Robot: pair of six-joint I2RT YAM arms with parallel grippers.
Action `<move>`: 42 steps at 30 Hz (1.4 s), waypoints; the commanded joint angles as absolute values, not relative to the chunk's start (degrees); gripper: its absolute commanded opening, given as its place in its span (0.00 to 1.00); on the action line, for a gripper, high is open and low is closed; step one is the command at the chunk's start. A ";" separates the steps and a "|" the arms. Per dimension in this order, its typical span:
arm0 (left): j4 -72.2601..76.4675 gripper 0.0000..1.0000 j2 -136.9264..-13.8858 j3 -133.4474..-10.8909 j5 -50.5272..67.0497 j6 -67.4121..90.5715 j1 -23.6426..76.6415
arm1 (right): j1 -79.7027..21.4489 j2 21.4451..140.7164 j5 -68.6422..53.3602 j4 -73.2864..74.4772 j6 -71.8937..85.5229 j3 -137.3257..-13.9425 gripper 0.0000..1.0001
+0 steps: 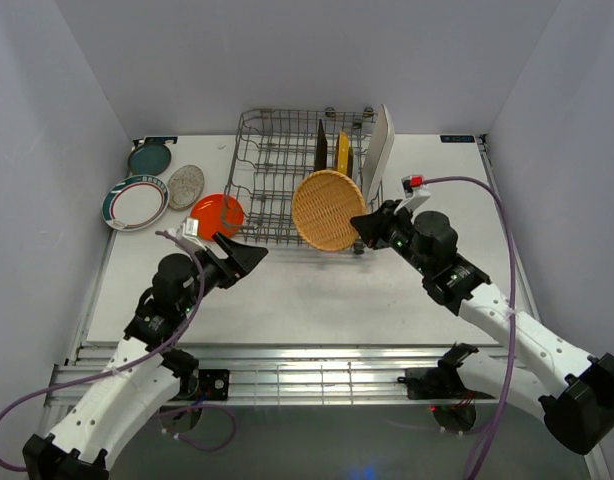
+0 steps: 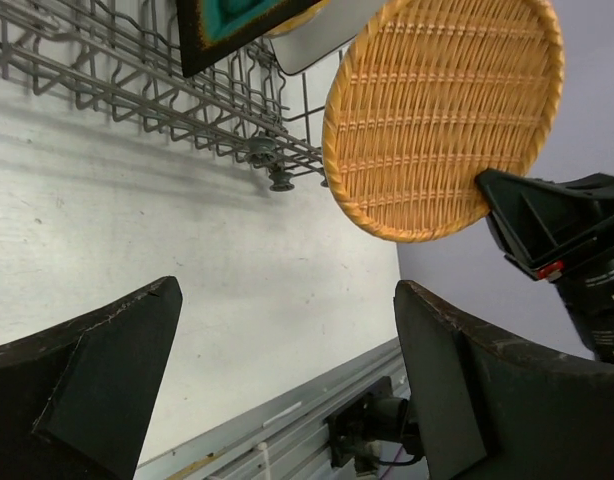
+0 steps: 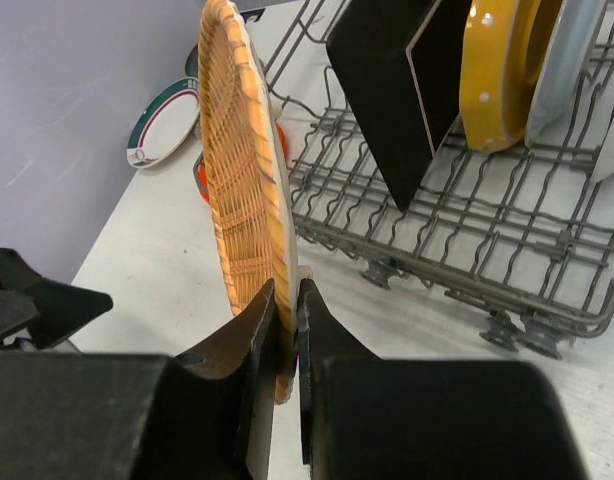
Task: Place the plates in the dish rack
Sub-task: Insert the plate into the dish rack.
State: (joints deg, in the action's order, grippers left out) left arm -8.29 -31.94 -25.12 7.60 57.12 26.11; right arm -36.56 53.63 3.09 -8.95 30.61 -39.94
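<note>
A white tabletop with faint scuffs sits boxed in by plain pale lavender-grey walls: a back wall, a left wall and a right wall. Silver metal rails run along the table's near edge, with a dark glossy surface nearer still. Even, soft light casts only faint shadows

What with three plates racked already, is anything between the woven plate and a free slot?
Only the rack's near wall: the right gripper holds the woven plate upright outside it. The dark square plate, yellow plate and white plate stand further back; rows beside them look free.
</note>
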 commanded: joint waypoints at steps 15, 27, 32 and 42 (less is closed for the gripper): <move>-34.36 0.94 -39.55 -44.55 -0.34 40.27 26.19 | -44.30 83.40 29.08 10.10 23.38 -84.36 0.08; -34.10 0.97 -38.50 -43.77 -8.00 33.05 26.19 | -48.68 104.93 43.93 13.89 17.67 -110.12 0.08; -33.75 0.97 -36.22 -42.45 -8.17 32.87 26.19 | -50.62 111.00 50.87 14.32 17.75 -114.95 0.08; -33.31 0.98 -33.31 -41.40 -9.05 32.70 26.19 | -51.94 118.29 59.76 10.46 12.57 -119.53 0.08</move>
